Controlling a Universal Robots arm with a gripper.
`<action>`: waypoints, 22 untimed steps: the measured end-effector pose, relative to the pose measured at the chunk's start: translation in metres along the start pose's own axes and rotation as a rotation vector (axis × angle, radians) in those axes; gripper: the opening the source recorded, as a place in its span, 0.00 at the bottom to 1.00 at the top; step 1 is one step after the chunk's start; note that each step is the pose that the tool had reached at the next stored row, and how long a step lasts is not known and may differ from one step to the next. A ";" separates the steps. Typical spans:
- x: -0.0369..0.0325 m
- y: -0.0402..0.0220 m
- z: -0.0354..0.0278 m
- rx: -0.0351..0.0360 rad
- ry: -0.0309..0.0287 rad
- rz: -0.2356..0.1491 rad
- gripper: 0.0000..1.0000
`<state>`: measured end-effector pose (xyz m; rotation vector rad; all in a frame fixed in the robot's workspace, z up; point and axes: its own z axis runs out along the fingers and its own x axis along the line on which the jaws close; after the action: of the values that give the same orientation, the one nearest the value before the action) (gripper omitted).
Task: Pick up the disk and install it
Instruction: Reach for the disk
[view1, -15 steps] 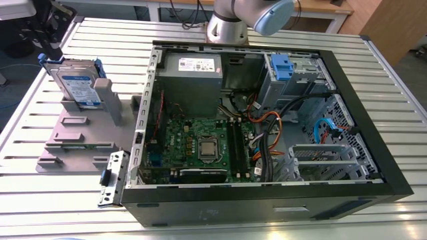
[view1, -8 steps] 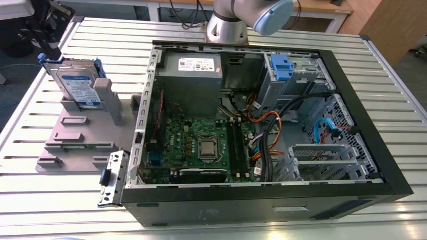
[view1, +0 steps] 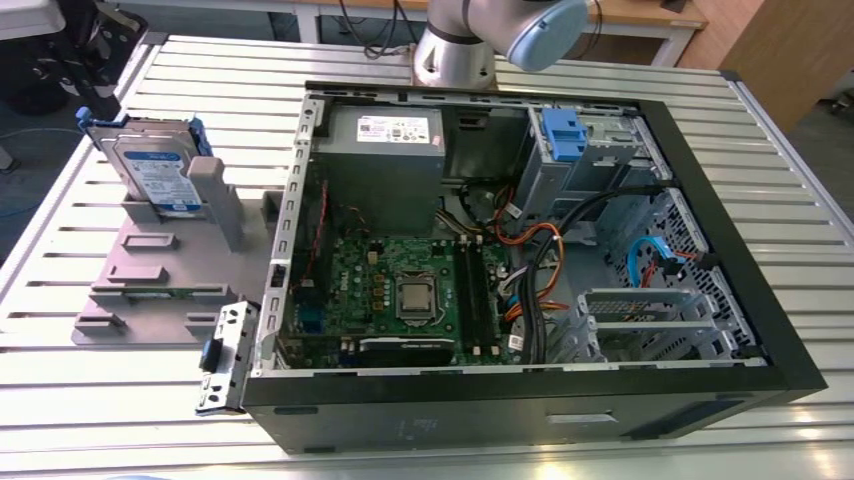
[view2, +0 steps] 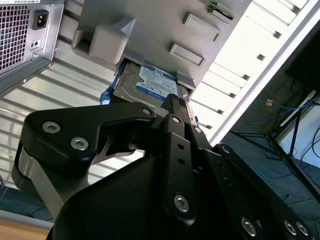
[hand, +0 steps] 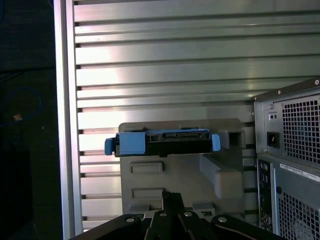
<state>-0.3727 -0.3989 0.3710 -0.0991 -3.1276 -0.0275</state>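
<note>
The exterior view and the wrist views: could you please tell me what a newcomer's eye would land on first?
The open computer case sits in the middle of the exterior view, its green motherboard exposed. At the exterior view's left of it, the disk stands on edge in a grey holder. In the second wrist view the black gripper looms in front of that disk.

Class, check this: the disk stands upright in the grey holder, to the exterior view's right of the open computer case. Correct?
No. The disk stands upright in the grey holder, but to the exterior view's left of the open computer case, as the exterior view shows.
</note>
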 end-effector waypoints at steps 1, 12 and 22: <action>0.0004 0.0000 0.0000 -0.0001 0.0000 0.000 0.11; 0.0033 -0.0002 0.0003 0.0000 0.0001 0.000 0.11; 0.0053 -0.0004 0.0021 0.0000 0.0000 0.000 0.11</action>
<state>-0.3780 -0.3989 0.3690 -0.0991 -3.1276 -0.0275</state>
